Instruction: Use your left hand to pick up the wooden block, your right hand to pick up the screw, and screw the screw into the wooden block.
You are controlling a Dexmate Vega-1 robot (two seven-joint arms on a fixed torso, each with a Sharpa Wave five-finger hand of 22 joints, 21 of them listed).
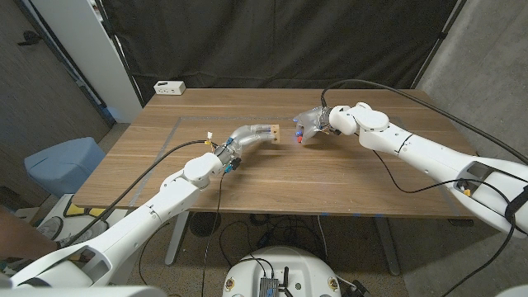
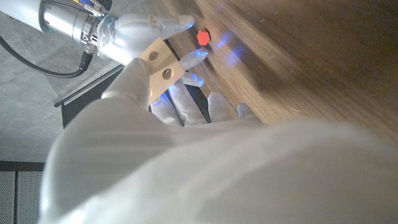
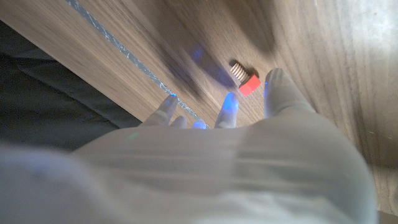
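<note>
My left hand point(image 1: 247, 134) grips the pale wooden block point(image 1: 271, 132) just above the middle of the table. In the left wrist view the block point(image 2: 159, 63) shows two round holes and sits between my thumb and fingers. The screw point(image 3: 244, 79), with a red head and a ribbed wooden shank, lies on the table; it is the small red spot point(image 1: 298, 139) just right of the block. My right hand point(image 1: 313, 124) hovers over it with fingers apart, one fingertip point(image 3: 276, 87) right beside the red head. The screw point(image 2: 203, 37) lies under the right hand point(image 2: 134, 28).
A white box point(image 1: 169, 87) stands at the table's point(image 1: 346, 177) back left corner. A tape line point(image 1: 169, 140) runs along the left part of the table. A blue bin point(image 1: 62, 161) stands on the floor to the left. Cables trail off both arms.
</note>
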